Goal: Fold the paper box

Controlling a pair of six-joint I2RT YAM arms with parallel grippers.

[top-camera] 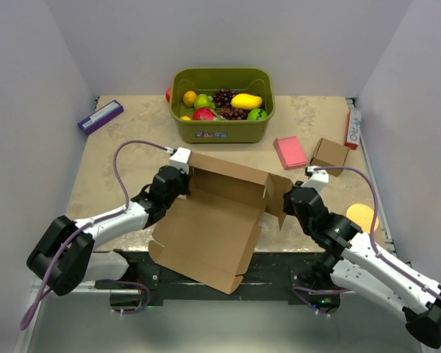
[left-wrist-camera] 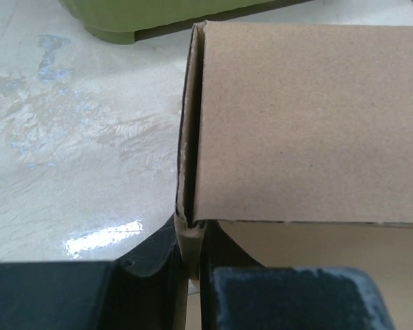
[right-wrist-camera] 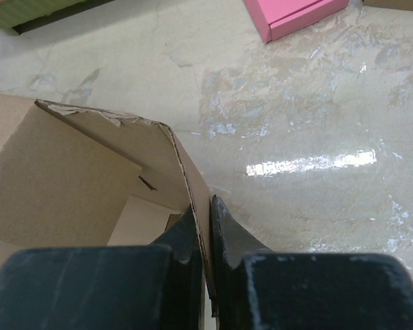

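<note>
The paper box (top-camera: 213,220) is a large brown corrugated mailer, half formed, lying at the table's near middle with its lid hanging over the front edge. My left gripper (top-camera: 182,176) is shut on the box's left wall; in the left wrist view the fingers (left-wrist-camera: 151,275) pinch the folded cardboard edge (left-wrist-camera: 189,234). My right gripper (top-camera: 292,197) is shut on the box's right side flap; in the right wrist view the fingertips (right-wrist-camera: 224,227) clamp the thin cardboard wall (right-wrist-camera: 186,179). The box's back wall stands upright between the two grippers.
A green bin (top-camera: 222,107) of toy fruit stands behind the box. A pink flat block (top-camera: 289,152) and a small brown cardboard box (top-camera: 329,155) lie at the right. A purple box (top-camera: 100,116) lies far left. An orange disc (top-camera: 361,217) lies near the right arm.
</note>
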